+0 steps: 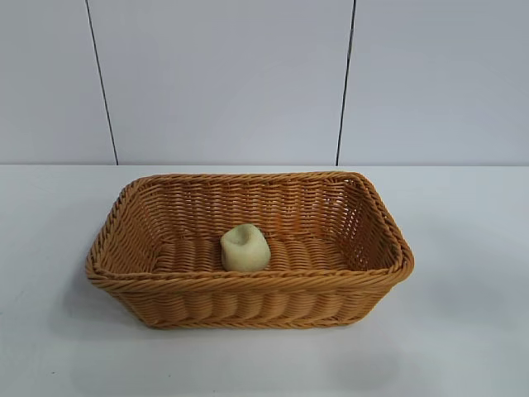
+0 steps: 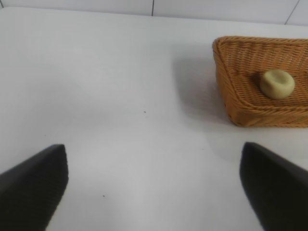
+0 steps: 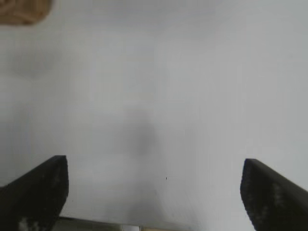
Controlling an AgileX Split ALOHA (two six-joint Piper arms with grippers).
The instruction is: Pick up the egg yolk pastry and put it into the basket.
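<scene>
The egg yolk pastry (image 1: 245, 248), a small pale cream-yellow lump with a dimpled top, lies on the floor of the orange-brown wicker basket (image 1: 248, 285) at the middle of the white table. The left wrist view also shows the egg yolk pastry (image 2: 277, 84) inside the basket (image 2: 231, 82), well away from my left gripper (image 2: 154, 185), which is open over bare table with nothing between its dark fingers (image 2: 36, 185). My right gripper (image 3: 154, 190) is open too, over bare table, and only a corner of the basket (image 3: 21, 10) shows far off. Neither arm appears in the exterior view.
The white table (image 1: 463, 331) spreads on all sides of the basket. A pale panelled wall (image 1: 223, 83) with dark seams stands behind it. A table edge (image 3: 120, 224) shows close under the right gripper.
</scene>
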